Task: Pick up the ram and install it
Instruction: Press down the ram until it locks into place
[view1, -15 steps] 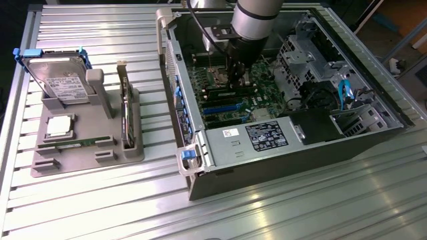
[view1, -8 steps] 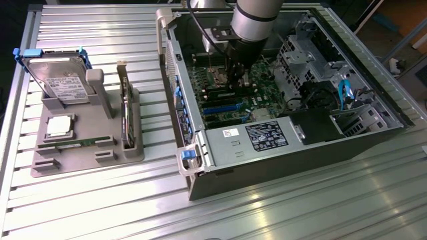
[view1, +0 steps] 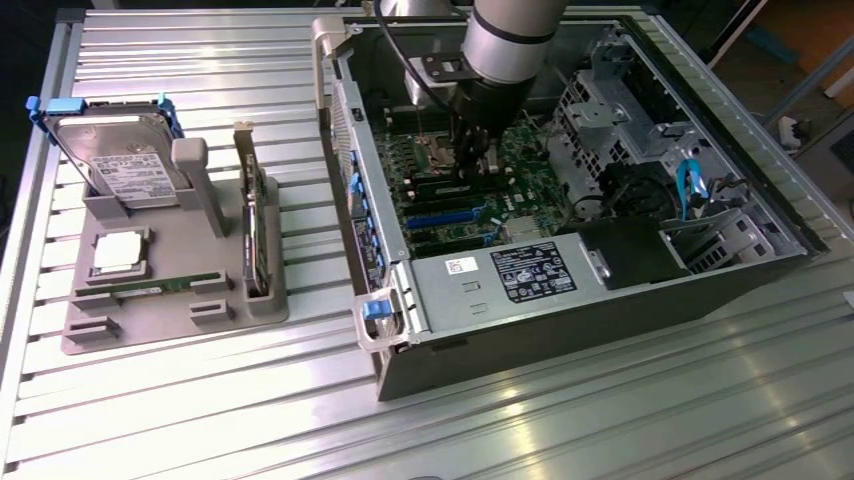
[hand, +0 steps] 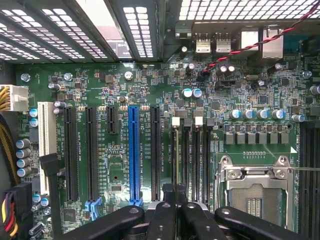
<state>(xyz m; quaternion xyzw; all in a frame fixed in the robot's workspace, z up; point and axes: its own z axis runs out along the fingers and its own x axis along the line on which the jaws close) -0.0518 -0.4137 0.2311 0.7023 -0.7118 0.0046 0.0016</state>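
The ram (view1: 158, 287), a thin green stick, lies on its edge in the rear of the two grooves of the grey holder (view1: 134, 330) at the exterior view's left. My gripper (view1: 471, 165) is far from it, reaching down into the open computer case (view1: 441, 290) over the motherboard. In the wrist view the gripper (hand: 175, 202) is shut, its black fingers (hand: 165, 220) pressed together just above the row of black memory slots (hand: 186, 155). I see nothing between them. The fingers line up with the slot that has a white latch (hand: 175, 121). Whether a stick sits in that slot I cannot tell.
The holder also carries a silver hard drive (view1: 127, 160), a square chip (view1: 118, 250) and an upright card with a metal bracket (view1: 251, 230). Beside the slots are the open processor socket (hand: 255, 192) and a blue expansion slot (hand: 133, 152). Drive cages and cables (view1: 687, 185) crowd the case's far side.
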